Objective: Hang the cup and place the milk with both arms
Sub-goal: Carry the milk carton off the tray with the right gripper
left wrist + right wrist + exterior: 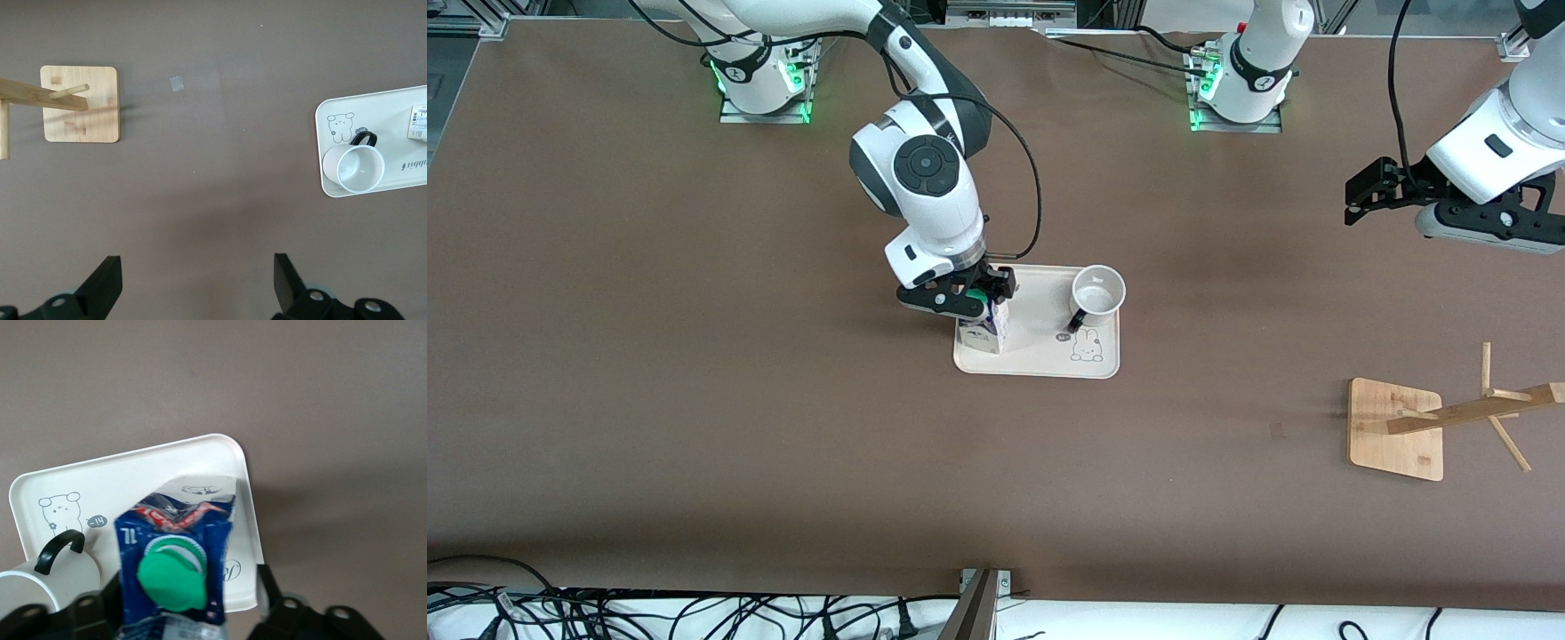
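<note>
Nearest the front camera stands the wooden cup rack, close to the left arm's end of the table, its square base flat on the brown tabletop and its post leaning out with pegs showing. From the left wrist view the same rack sits alone on the bare surface.

Farther from the camera, around the middle of the table, lies the cream tray with a little bunny drawing. The milk stands upright at the tray's edge toward the right arm's end, green cap up. The right gripper is right down on it, a finger on either side of the carton's top; in the right wrist view the carton fills the gap between the black fingers, though whether they are pressing it yet I cannot tell. The cup sits upright in the tray's corner toward the left arm's end, on the edge farthest from the camera, mouth open, black handle pointing toward the camera.

Up at the left arm's end, the left gripper hangs in the air over bare tabletop, fingers spread wide, nothing in them. That arm waits.
</note>
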